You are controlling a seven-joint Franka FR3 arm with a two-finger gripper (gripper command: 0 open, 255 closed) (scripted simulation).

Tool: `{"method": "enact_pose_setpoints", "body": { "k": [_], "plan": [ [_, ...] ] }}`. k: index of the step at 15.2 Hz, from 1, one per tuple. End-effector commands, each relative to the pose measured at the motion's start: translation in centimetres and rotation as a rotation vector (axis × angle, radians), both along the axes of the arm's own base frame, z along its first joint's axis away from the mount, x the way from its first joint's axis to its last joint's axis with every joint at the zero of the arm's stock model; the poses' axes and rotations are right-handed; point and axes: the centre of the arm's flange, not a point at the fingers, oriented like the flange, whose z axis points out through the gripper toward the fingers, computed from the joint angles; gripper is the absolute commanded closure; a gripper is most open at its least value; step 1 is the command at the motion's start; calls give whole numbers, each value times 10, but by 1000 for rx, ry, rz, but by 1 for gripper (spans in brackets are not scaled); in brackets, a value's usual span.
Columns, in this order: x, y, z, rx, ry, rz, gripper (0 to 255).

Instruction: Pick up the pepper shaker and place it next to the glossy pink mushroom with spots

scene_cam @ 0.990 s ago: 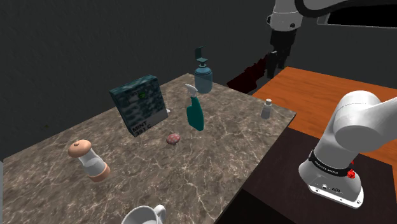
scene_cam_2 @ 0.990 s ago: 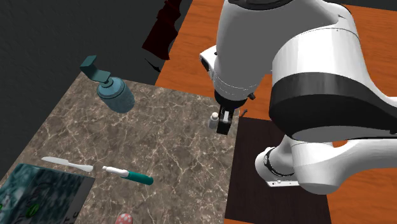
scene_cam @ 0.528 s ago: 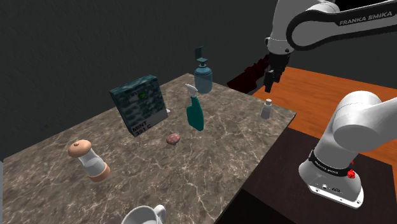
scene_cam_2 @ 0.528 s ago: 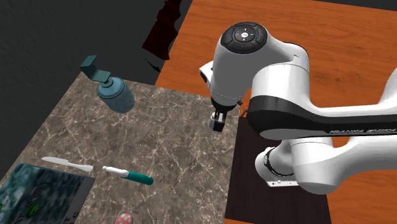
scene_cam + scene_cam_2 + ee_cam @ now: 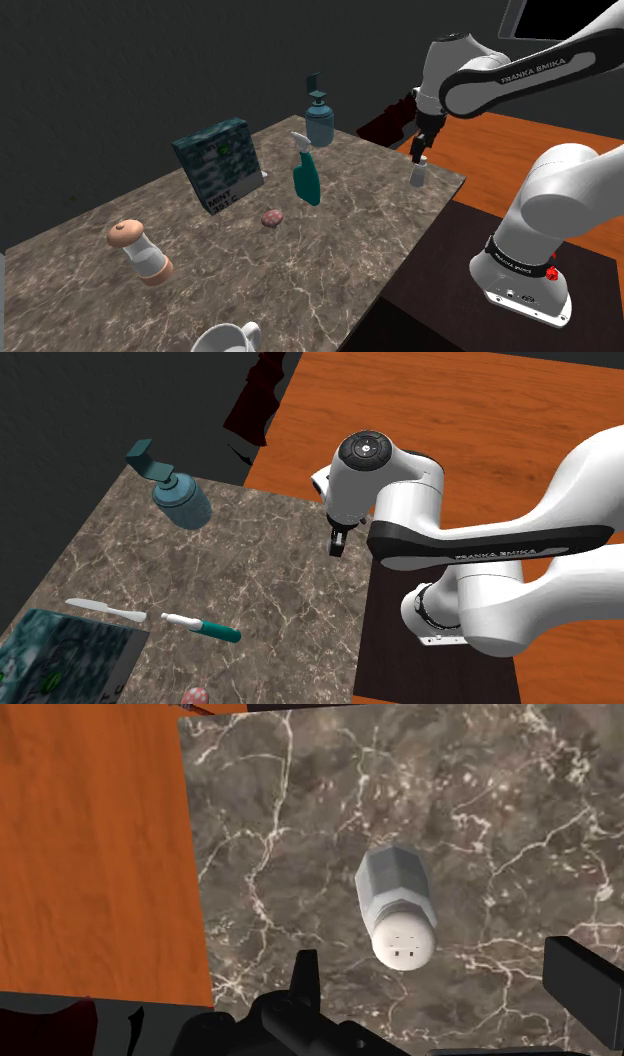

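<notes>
The pepper shaker (image 5: 418,175) is a small grey faceted jar with a white domed cap, upright near the marble table's (image 5: 330,250) corner at the shoulder view's right. My gripper (image 5: 421,150) hangs just above it, open. In the wrist view the shaker (image 5: 397,904) stands below, between the two spread fingers (image 5: 305,982), and neither touches it. From the second exterior view the gripper (image 5: 338,542) covers the shaker. The pink spotted mushroom (image 5: 271,217) sits mid-table, well away from the shaker, and peeks in as the mushroom (image 5: 196,696) at the second exterior view's bottom edge.
A teal soap dispenser (image 5: 319,118), a teal spray bottle (image 5: 305,175) and a dark green mint box (image 5: 218,165) stand behind the mushroom. A tan grinder (image 5: 140,252) and a white mug (image 5: 225,340) are at the near end. Orange floor (image 5: 520,140) lies past the table edge by the shaker.
The arm has swung down and the gripper has dropped from high above the table corner to just over the shaker. Its fingers stayed open. Nothing on the table moved.
</notes>
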Motion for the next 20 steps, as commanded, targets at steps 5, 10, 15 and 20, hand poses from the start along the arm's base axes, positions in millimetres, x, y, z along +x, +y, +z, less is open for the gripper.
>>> {"method": "enact_pose_setpoints", "body": {
  "k": [5,10,15,20],
  "plan": [
    [2,-6,-33,-1,-3,2,0],
    [2,-7,-41,-1,-3,2,0],
    [2,-7,-41,-1,-3,2,255],
    [2,-7,-41,-1,-3,2,255]
  ]
}}
